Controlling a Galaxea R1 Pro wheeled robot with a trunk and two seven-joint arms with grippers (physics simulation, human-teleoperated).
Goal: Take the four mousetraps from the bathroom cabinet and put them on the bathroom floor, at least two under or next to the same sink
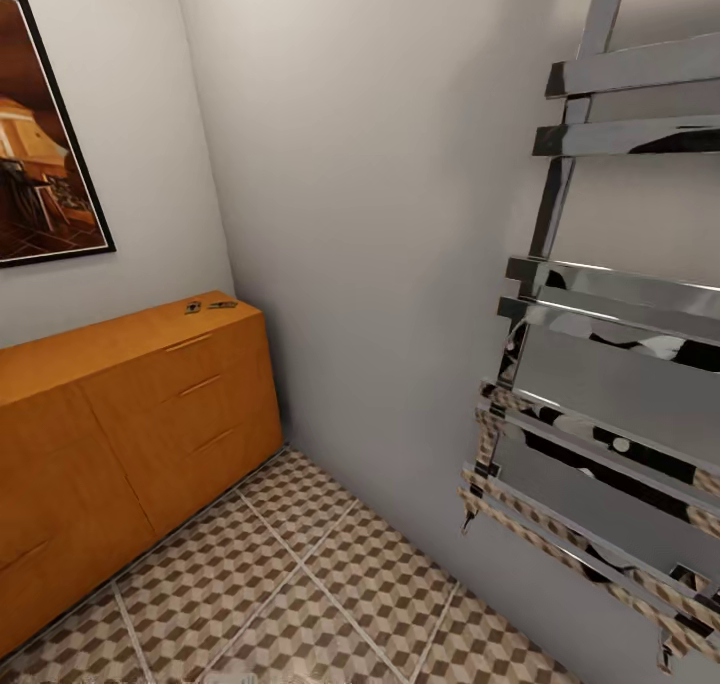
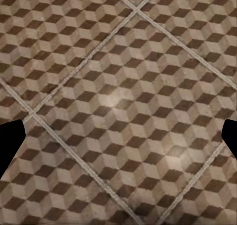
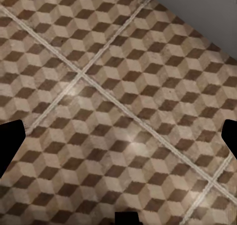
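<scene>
The orange-wood cabinet [image 1: 120,414] stands along the left wall in the head view. On its top, at the far corner, lie two small dark mousetraps [image 1: 193,307] [image 1: 222,305]. The cube-patterned bathroom floor [image 1: 300,584] spreads in front of it. In the left wrist view my left gripper [image 2: 118,136] hangs open over bare floor tiles [image 2: 118,96], its dark fingertips [image 2: 11,141] at both edges of the picture. My right gripper [image 3: 118,136] is open too, above the tiles [image 3: 118,111] with nothing between its fingers. The sink is out of view.
A chrome towel rail [image 1: 600,364] is mounted flat on the right wall, its bars running along the wall. A framed dark picture [image 1: 40,144] hangs on the left wall above the cabinet. A grey wall closes the corner behind the cabinet.
</scene>
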